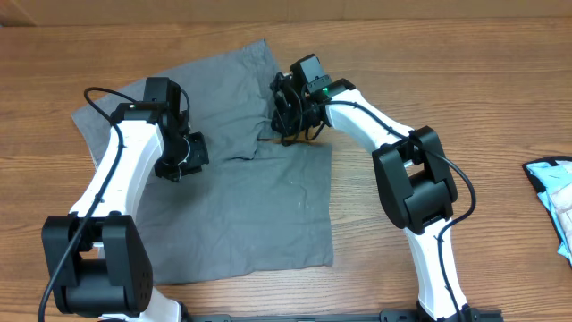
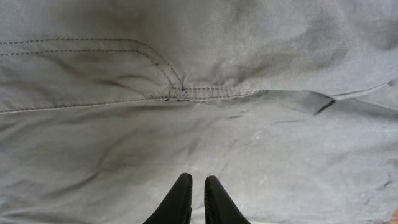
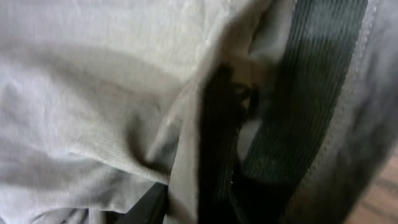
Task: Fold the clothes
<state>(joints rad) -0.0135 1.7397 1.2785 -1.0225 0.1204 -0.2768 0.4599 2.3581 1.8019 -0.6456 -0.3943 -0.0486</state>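
The grey shorts [image 1: 250,206] lie spread on the wooden table, one part reaching to the far left. My left gripper [image 1: 179,163] hovers over the shorts' left middle. In the left wrist view its fingers [image 2: 198,182] are shut with nothing between them, just above the fabric [image 2: 199,124] near a stitched pocket seam [image 2: 186,92]. My right gripper [image 1: 288,121] is at the shorts' far right edge, where the cloth is bunched. In the right wrist view its fingers [image 3: 186,180] are closing on a fold of the shorts [image 3: 93,81] beside the ribbed waistband [image 3: 311,93].
A light blue and white cloth [image 1: 554,192] lies at the table's right edge. Bare wood [image 1: 465,72] surrounds the shorts on the far side and right. Both arm bases stand at the near edge.
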